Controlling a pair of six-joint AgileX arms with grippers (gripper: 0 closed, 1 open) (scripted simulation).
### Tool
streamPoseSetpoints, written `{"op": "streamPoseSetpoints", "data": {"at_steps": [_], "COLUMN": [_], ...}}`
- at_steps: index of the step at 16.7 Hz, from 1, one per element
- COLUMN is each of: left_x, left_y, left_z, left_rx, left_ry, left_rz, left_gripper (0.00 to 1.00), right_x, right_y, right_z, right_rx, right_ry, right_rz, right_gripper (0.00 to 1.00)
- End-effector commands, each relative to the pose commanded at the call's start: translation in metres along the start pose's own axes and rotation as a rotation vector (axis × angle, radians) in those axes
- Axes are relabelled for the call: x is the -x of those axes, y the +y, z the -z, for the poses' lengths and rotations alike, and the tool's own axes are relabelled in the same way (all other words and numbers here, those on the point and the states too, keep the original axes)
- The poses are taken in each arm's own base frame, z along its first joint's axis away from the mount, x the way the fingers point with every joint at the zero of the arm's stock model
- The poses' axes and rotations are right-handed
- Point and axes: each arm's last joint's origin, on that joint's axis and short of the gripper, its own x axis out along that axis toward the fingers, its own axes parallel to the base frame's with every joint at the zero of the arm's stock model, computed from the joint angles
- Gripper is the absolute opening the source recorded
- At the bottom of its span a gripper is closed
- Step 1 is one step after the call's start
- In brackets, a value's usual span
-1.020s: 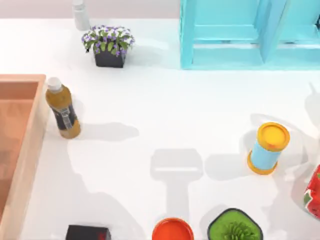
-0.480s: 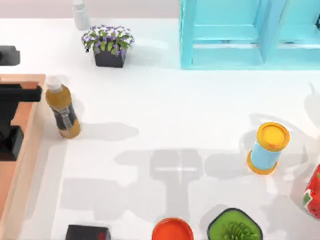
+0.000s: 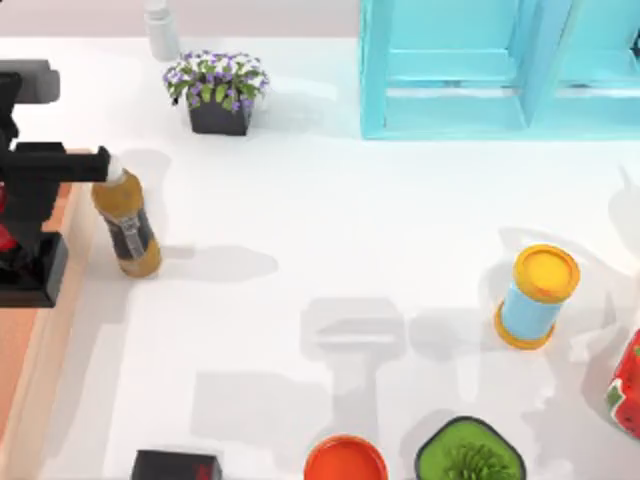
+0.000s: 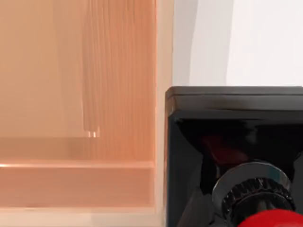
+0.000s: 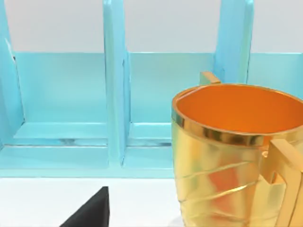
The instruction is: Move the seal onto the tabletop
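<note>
Rightward over the tray's edge (image 3: pixel 70 290) slides my left gripper (image 3: pixel 15 235) (fingers pinched around the seal (image 4: pixel 227 156), carried above that rim), so clear the bottle (image 3: pixel 127 225) before lowering onto the tabletop (image 3: pixel 330 220).

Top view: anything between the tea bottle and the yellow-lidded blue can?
Nothing: bare tabletop with shadows between the bottle and the can, seen in the top view. Left claw hangs over the tray.

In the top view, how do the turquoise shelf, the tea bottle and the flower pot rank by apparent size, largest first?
1. Turquoise shelf, clearly the largest.
2. Flower pot and tea bottle look about equal; I would not rank them.
</note>
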Motion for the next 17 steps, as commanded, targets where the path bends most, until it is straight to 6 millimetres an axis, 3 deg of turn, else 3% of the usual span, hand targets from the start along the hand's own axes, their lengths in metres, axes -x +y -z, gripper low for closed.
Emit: {"op": "streamPoseSetpoints", "data": {"at_steps": [2,5,9,13,15,17], "left_x": [-0.001,-0.01,-0.056,-0.1,-0.107,-0.108], "left_y": [-0.005,-0.035,-0.111,-0.184,-0.2,-0.2], "left_z": [-0.004,-0.027,-0.067,-0.078,-0.078,-0.078], "left_rx": [0.0,-0.003,-0.004,-0.001,0.0,0.0], "left_ry": [-0.004,-0.013,0.016,0.007,-0.004,-0.005], "left_rz": [0.001,0.004,-0.006,-0.005,0.001,0.002], "left_gripper": [0.0,0.0,0.0,0.0,0.0,0.0], "right_x": [0.0,0.0,0.0,0.0,0.0,0.0], "right_y": [0.0,0.0,0.0,0.0,0.0,0.0], "right_z": [0.0,0.0,0.0,0.0,0.0,0.0], "right_rx": [0.0,0.0,0.0,0.0,0.0,0.0], "right_ry": [0.0,0.0,0.0,0.0,0.0,0.0], "right_rz": [0.0,0.0,0.0,0.0,0.0,0.0], "right_gripper": [1.0,1.0,1.0,1.0,1.0,1.0]}}
